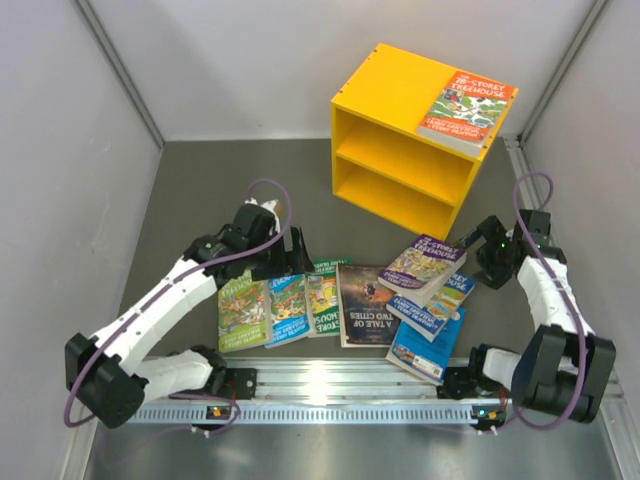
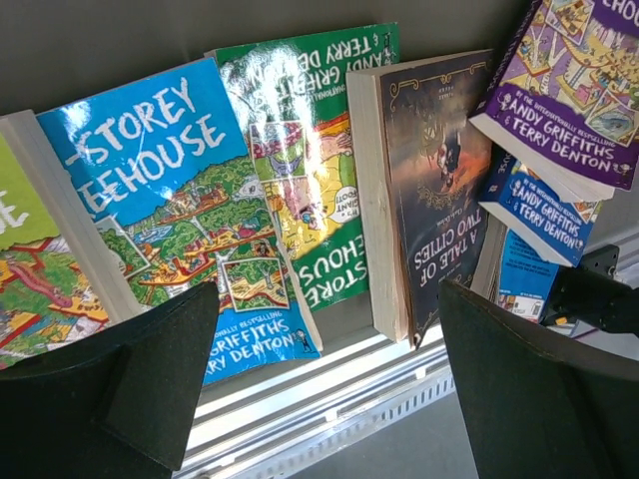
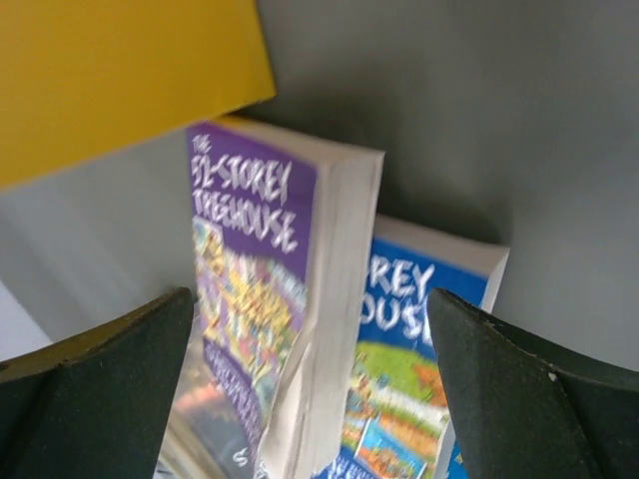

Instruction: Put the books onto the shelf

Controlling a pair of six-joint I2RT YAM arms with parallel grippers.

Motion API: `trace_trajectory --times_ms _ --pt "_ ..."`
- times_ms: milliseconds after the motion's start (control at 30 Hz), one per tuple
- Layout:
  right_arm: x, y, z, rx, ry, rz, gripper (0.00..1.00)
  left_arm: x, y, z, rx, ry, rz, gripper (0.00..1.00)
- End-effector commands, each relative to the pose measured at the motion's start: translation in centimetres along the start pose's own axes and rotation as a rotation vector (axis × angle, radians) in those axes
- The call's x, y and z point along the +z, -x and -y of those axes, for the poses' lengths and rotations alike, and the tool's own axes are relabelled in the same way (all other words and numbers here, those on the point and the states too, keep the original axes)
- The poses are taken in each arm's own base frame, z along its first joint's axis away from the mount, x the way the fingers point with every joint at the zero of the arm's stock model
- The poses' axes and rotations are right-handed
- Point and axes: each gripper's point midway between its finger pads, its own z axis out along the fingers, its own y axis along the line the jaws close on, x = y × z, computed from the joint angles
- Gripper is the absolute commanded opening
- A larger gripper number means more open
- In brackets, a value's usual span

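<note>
The yellow shelf (image 1: 405, 150) stands at the back right, with an orange-covered book (image 1: 466, 108) lying on its top. Both compartments look empty. Several books lie in a row on the table: light green (image 1: 243, 312), blue (image 1: 288, 308), green (image 1: 322, 300), dark (image 1: 366, 305), and a purple one (image 1: 422, 268) stacked on blue ones (image 1: 428, 345). My left gripper (image 1: 296, 262) hovers open over the row's far edge, nothing between its fingers (image 2: 130, 389). My right gripper (image 3: 310, 399) is open just right of the purple book (image 3: 250, 289), which shows between the fingers, untouched.
A metal rail (image 1: 330, 385) runs along the near edge in front of the books. Grey walls close in the left, back and right. The shelf's corner (image 3: 110, 70) sits close above the right gripper's view.
</note>
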Motion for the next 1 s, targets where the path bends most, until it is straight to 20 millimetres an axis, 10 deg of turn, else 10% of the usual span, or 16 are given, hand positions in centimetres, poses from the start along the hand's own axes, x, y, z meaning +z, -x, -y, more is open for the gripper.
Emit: trace_trajectory --times_ms 0,967 --pt "0.8 4.4 -0.6 -0.069 0.023 0.13 1.0 -1.8 -0.1 -0.8 0.004 0.023 0.049 0.96" --pt "8.0 0.5 1.6 0.035 0.159 0.051 0.9 -3.6 -1.2 -2.9 -0.018 0.118 0.044 0.96"
